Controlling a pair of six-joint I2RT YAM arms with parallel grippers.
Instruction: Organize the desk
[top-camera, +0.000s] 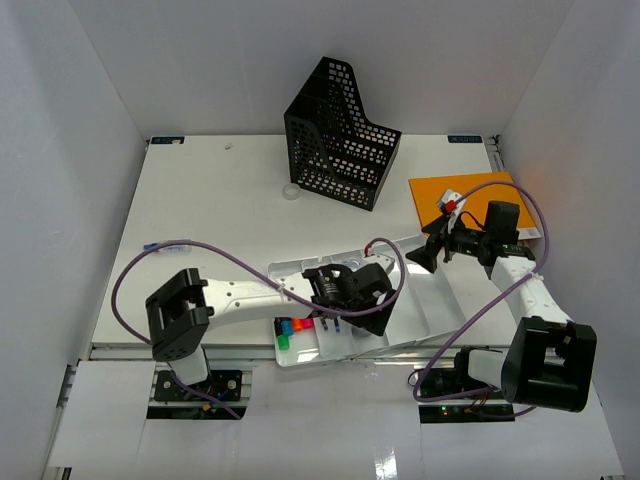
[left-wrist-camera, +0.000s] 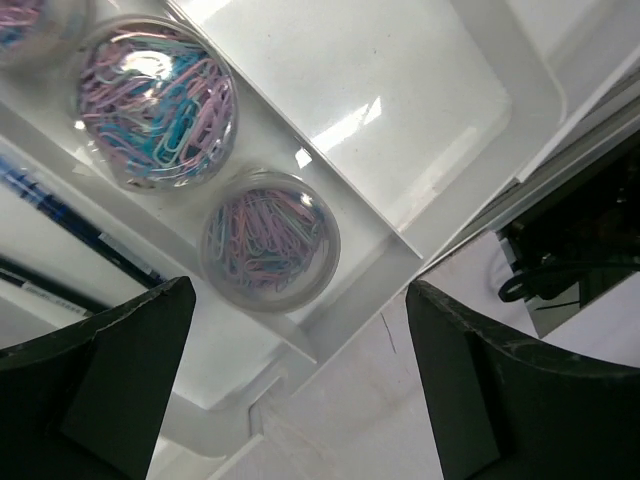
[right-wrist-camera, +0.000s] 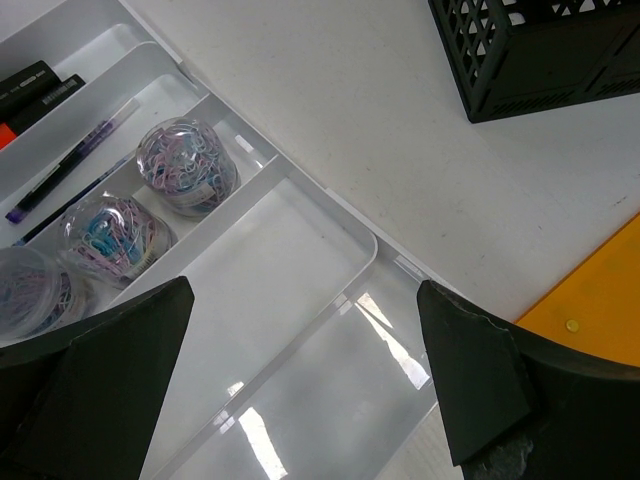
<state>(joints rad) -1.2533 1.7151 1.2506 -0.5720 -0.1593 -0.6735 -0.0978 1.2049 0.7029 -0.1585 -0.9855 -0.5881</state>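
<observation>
Paperclip tubs (right-wrist-camera: 186, 166) in tray (right-wrist-camera: 300, 270) on desk (right-wrist-camera: 340, 90)

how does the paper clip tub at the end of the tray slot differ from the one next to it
Colour: the end tub holds mostly pale pink and lilac clips; its neighbour adds bright turquoise ones. Place: the end tub sits by the slot's end wall; the neighbour lies between two tubs. Both are clear, round and share one narrow slot of the white tray.
</observation>
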